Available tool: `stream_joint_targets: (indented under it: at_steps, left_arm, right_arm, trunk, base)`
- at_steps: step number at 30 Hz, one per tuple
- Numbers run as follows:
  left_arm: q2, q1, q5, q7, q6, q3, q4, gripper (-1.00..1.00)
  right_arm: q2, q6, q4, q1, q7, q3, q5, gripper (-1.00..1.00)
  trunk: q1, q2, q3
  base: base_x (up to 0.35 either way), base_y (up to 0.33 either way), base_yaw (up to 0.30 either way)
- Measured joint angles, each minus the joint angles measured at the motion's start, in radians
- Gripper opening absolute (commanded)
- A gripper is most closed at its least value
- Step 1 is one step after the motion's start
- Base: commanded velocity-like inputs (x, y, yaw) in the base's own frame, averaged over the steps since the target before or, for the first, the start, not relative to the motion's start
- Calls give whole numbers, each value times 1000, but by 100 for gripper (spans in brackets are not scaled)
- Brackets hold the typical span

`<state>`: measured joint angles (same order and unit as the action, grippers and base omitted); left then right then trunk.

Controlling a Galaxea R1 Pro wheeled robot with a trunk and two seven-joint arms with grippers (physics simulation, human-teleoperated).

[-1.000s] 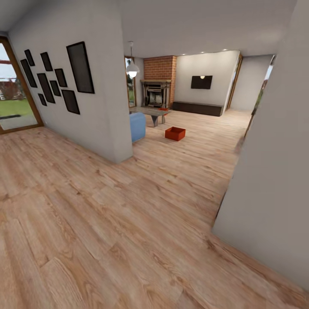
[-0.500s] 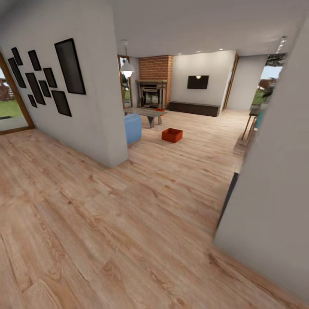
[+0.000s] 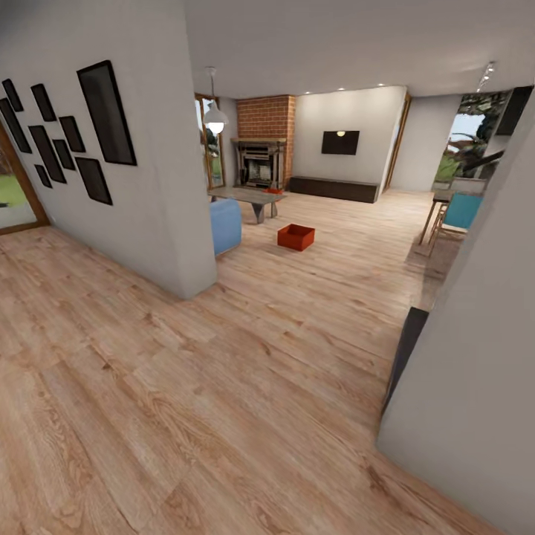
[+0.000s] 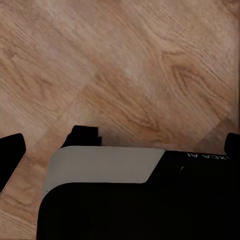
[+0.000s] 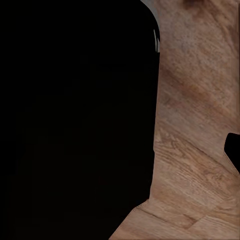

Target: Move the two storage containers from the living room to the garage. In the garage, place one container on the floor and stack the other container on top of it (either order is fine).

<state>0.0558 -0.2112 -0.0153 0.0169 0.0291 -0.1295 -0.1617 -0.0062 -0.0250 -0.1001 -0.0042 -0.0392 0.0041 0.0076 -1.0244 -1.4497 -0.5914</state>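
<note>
Right, from the head camera I am looking across light wood plank flooring (image 3: 245, 386) toward the living room; one red-orange storage container (image 3: 296, 237) sits on the planks at about 12 o'clock, well ahead of me, open top up. Just beside it toward 11 o'clock stands a blue armchair (image 3: 225, 226), partly hidden by the corner of a white partition wall (image 3: 160, 186) that carries a cluster of black picture frames (image 3: 70, 134); behind the container, still near 12 o'clock, is a low grey coffee table (image 3: 249, 198), and a small red-orange shape (image 3: 273, 191) rests on its far end, too small for me to say whether it is the second bin. Further back I see a brick fireplace (image 3: 266, 141), a dark screen (image 3: 340, 142) on the far wall with a long dark low cabinet (image 3: 333, 189) under it, and a white pendant lamp (image 3: 215, 119) hanging at 11 o'clock. At 2 o'clock a teal chair (image 3: 462, 211) stands by a window; a plain white wall (image 3: 475, 357) rises close at 3 o'clock. The left wrist camera shows planks and a black-and-grey part of the robot (image 4: 135, 195); the right wrist camera shows a dark body (image 5: 75, 120) over planks. I cannot tell how far either gripper is spread.
</note>
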Motion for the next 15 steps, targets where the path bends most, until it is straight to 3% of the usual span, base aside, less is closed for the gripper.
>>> stream_joint_targets:
  at_steps: [4, 15]
  left_arm:
    - [0, 0, 0, 0, 0, 0, 0, 100]
    - [0, 0, -1, 1, -4, 0, 0, 100]
  right_arm:
    - [0, 0, 0, 0, 0, 0, 0, 100]
    - [0, 0, 0, 0, 0, 0, 1, 100]
  trunk:
    - [0, 0, 0]
    - [0, 0, 0]
  base:
    - [344, 0, -132]
    - [344, 0, -16]
